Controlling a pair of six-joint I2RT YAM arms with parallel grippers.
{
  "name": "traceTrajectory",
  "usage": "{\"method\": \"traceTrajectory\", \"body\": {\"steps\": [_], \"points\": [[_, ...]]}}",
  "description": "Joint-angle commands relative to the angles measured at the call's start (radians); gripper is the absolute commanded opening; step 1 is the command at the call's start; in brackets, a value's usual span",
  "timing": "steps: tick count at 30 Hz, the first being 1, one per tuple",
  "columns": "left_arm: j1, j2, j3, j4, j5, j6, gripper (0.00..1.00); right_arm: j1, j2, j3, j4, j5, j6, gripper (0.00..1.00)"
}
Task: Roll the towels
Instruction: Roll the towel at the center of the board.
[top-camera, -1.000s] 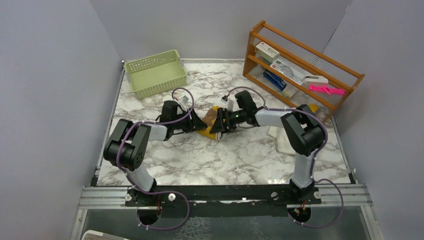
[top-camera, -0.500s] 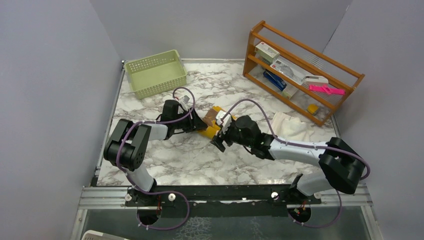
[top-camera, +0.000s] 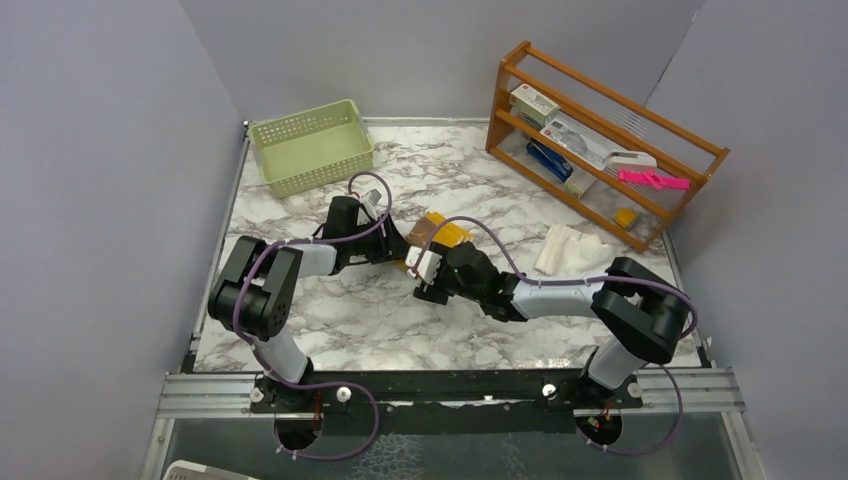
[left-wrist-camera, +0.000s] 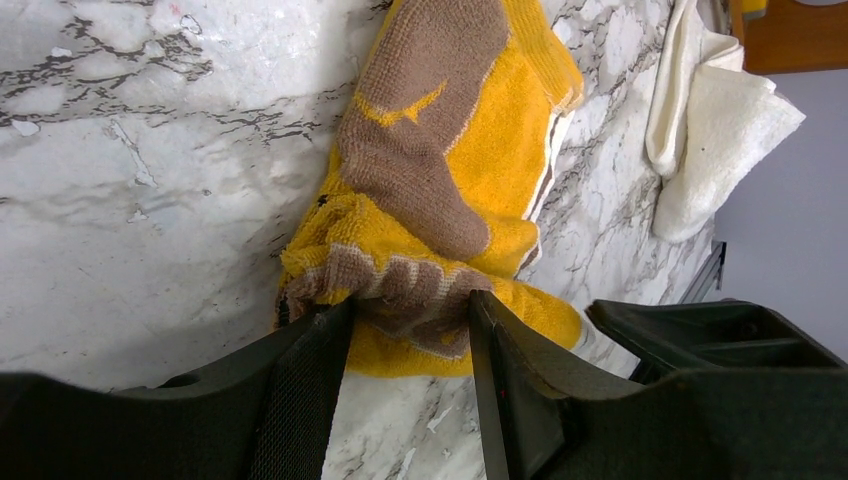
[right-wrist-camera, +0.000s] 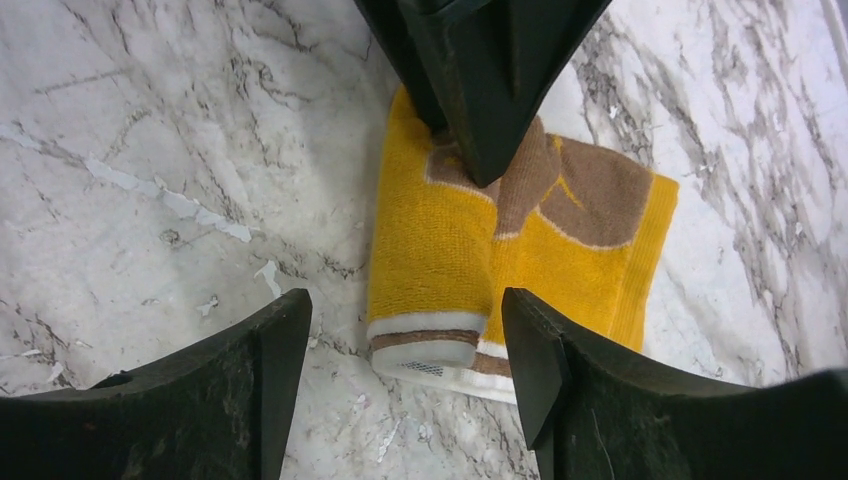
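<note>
Yellow terry was bunched, not neatly coiled, where the left gripper had it. The jaws were clenched on a crumpled wad at one end of the yellow towel, which lay near the middle of the table. The right gripper hung over the towel's other end, jaws apart and holding nothing, one finger on each side of the folded strip.

I saw several ways this could go wrong. With only a clump pinched, any turn of the left wrist would likely twist the cloth into a rope instead of a roll. The polished marble-look top seemed slick, so the towel might slide along with the arms rather than roll over itself. The two grippers were close together across a short piece of cloth, and a careless closing move by the right one might knock the other's fingers or catch only the top layer, letting the fold spring open.

The white towel lay crumpled well off to the right, near the wooden rack, unrolled. A green basket sat at the far left corner. Plain grey walls closed in the table on three sides.
</note>
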Motion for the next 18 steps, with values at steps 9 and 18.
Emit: {"method": "traceTrajectory", "body": {"steps": [9, 18], "points": [[0.001, 0.088, 0.012, -0.213, -0.160, 0.101, 0.52, 0.007, 0.149, 0.075, -0.032, -0.034, 0.024, 0.47], [0.001, 0.070, 0.036, -0.254, -0.161, 0.113, 0.52, -0.023, 0.316, 0.219, -0.245, -0.023, 0.235, 0.27]]}}
